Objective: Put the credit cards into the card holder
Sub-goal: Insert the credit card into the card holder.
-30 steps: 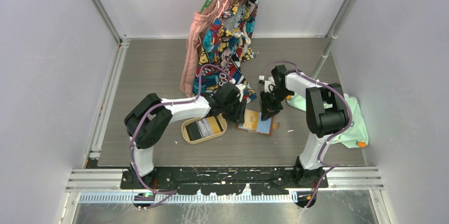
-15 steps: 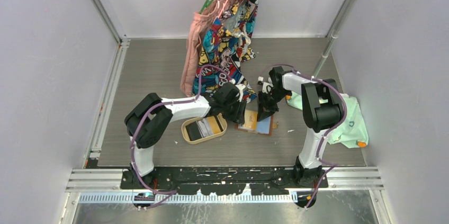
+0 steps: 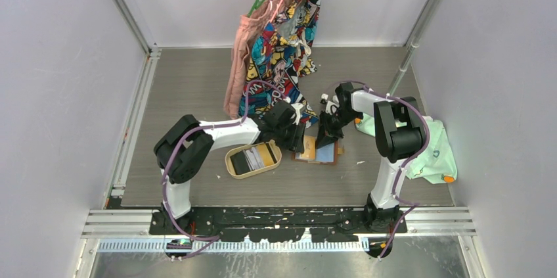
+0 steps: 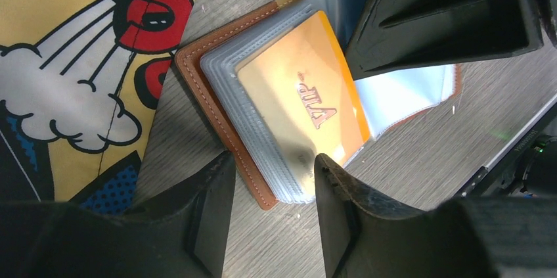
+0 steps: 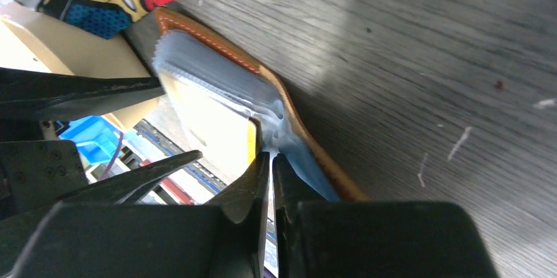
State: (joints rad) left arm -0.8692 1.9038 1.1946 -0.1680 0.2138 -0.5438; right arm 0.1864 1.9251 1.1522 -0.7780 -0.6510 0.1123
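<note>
- While the left claw (image 4: 272, 163) stands half-open astride the card holder (image 4: 197, 87) corner, it should hold steady.
- Nearly closed at the holder's clear sleeve (image 4: 407, 91), the right claw (image 5: 270, 160) should lift gently.

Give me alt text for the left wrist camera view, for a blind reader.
An open tan card holder lies on a grey wood-grain table, a yellow VIP card showing in its top clear sleeve. The left pincer stands open over one corner of it, the right pincer at its far side; comic-print fabric fills the picture's left edge.
</note>
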